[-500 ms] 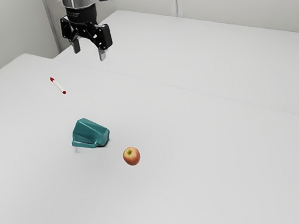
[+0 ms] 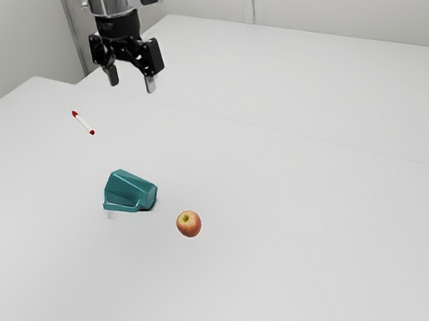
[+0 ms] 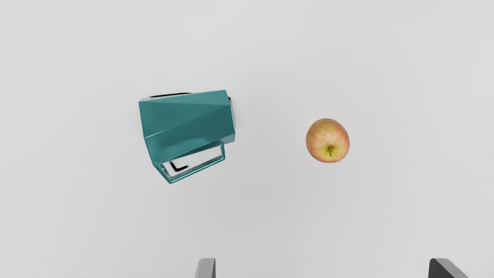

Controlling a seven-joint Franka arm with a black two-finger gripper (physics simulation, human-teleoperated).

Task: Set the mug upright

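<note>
- I have the gripper point(image 2: 131, 83) up in the air over the table point(image 2: 304, 263), well clear of everything lying on it, its fingertips pointing down.
- My two fingers stand wide apart, and I have hold of nothing; there is only bare space between the tips.
- The mug point(image 2: 130, 192), teal and faceted, lies on its side on the table, in the exterior view's left half, lower in that view than my gripper.
- From the wrist view I read its wider end as turned away from the apple point(image 2: 189, 223) and its narrower end as toward it. The handle point(image 3: 198, 169) is on the side nearer my fingertips.
- The apple, red and yellow, sits near the mug without touching it, toward the exterior view's right, its stem showing.
- A slim white stick with red ends point(image 2: 83, 122) lies on the table, farther toward the exterior view's left than the mug and apart from it.
- Through the handle's loop I can see a short black mark; I can't tell what it is.
</note>
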